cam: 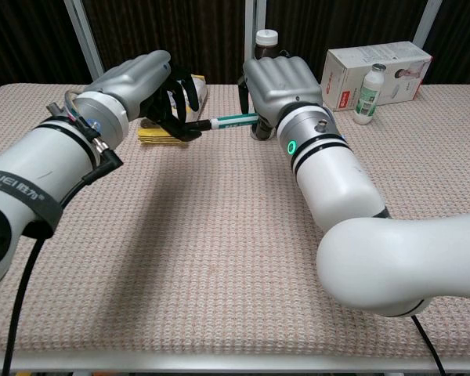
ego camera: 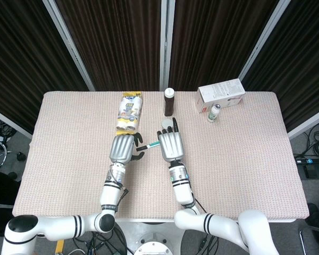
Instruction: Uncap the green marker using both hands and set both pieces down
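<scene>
The green marker (ego camera: 151, 144) (cam: 233, 120) hangs level above the table's middle, between my two hands. My right hand (ego camera: 170, 144) (cam: 278, 82) grips its green-and-white barrel from above. The marker's dark cap end reaches in between the curled fingers and thumb of my left hand (ego camera: 122, 149) (cam: 141, 82), which closes around it. In the chest view the dark fingers hide the cap's tip. The two hands are close together, knuckles up.
A yellow-and-white packet (ego camera: 130, 112) (cam: 194, 92) lies just behind my left hand. A brown bottle (ego camera: 169, 101) (cam: 265, 39) stands behind my right hand. At the back right are a white box (ego camera: 220, 93) (cam: 376, 69) and a small white bottle (ego camera: 215, 112) (cam: 366, 92).
</scene>
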